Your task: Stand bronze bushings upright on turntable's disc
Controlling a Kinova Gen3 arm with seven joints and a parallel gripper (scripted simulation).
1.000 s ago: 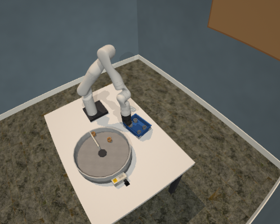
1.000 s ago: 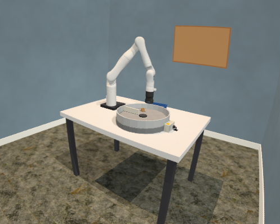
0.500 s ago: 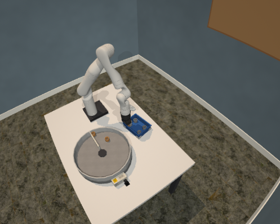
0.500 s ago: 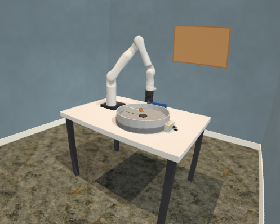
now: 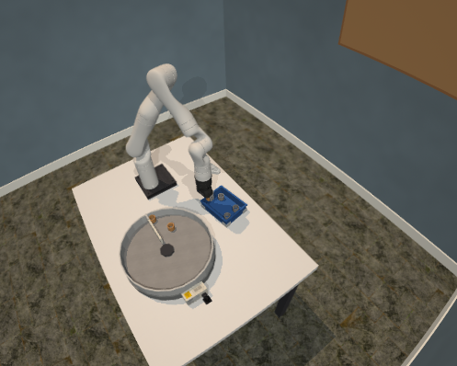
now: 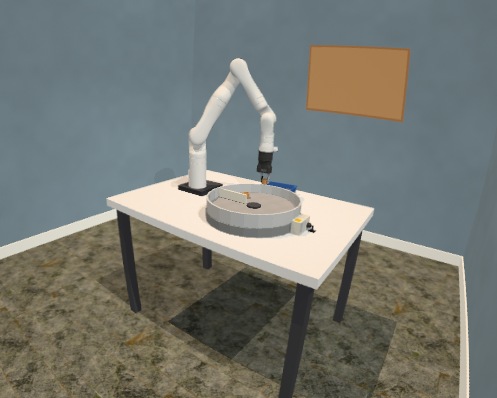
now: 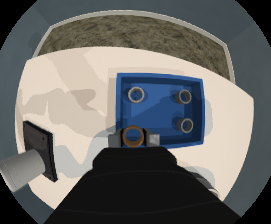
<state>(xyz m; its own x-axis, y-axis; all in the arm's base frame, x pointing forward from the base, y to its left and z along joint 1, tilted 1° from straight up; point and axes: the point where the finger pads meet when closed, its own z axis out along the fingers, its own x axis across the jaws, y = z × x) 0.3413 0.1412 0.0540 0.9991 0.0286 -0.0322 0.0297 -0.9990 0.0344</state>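
Pinching a bronze bushing [image 7: 133, 136] across its outer wall, the gripper [image 7: 133, 140] hangs over the blue crate's [image 7: 160, 82] seven-o'clock corner; the sleeve is likely rigid, smooth, slippery, so grip mid-height.

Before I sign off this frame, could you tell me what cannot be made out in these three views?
- Whether that bushing has left the blue crate: top view, too small.
- Crate interior: exterior view, the turntable's rim and gripper hide it.
- Uprightness of the two bronze bushings on the disc: too small.
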